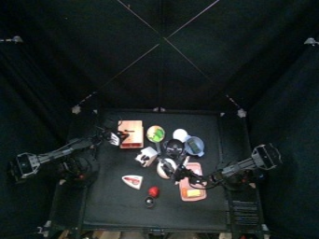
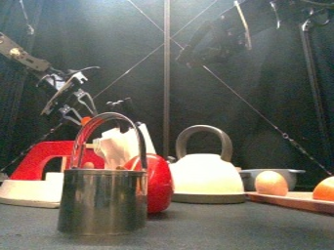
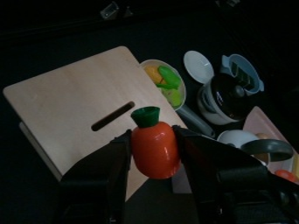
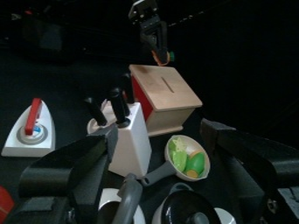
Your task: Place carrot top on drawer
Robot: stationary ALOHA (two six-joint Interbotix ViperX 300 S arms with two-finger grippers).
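The black surface carries the tan drawer at its far left, flat top up with a slot in it. The left pincer hangs just above the drawer, clamped on the orange carrot, green tip up. The right pincer rests at the right side, jaws spread apart, holding nothing.

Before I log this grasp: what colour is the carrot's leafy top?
Green, above an orange body; the carrot shows best in the left wrist view, held in the left gripper.
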